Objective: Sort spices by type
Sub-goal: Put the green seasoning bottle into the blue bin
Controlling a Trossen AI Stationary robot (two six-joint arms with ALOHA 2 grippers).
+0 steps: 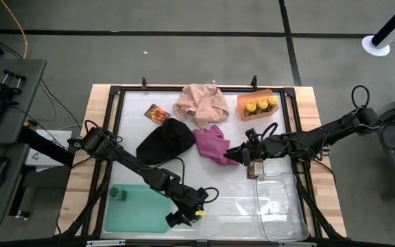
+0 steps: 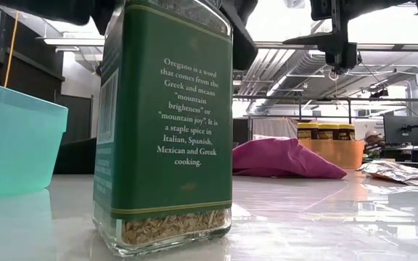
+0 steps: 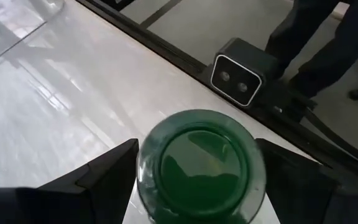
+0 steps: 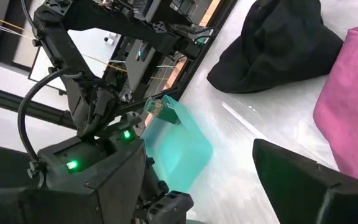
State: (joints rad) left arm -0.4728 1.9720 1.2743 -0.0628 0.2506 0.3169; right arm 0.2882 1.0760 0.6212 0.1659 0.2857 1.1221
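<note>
A green-lidded oregano jar (image 2: 165,130) stands upright on the table near its near edge, beside the green tray (image 1: 139,213). My left gripper (image 1: 184,214) comes down on it, open about its top (image 3: 197,165). A second green-lidded jar (image 1: 118,194) stands in the green tray. Three yellow-lidded jars (image 1: 261,106) sit in the orange tray (image 1: 241,110). One brown packet (image 1: 156,113) lies flat at the far left, another (image 1: 254,169) just on the near side of my right gripper (image 1: 237,152). That gripper hovers open (image 4: 210,199) by the magenta cloth (image 1: 214,144). My left gripper is open around the oregano jar at its shoulder, just under the green lid (image 3: 143,186), one finger (image 3: 114,174) on each side. The fingers come from above, pointing down. The jar stays upright with its base (image 2: 165,239) on the table.
A pink cloth (image 1: 201,103) and a black cloth (image 1: 164,140) lie mid-table. A clear tray (image 1: 280,202) sits at the near right. A black frame (image 1: 115,123) edges the white table. The low camera (image 3: 238,78) stands just beyond the near edge, in front of the jar.
</note>
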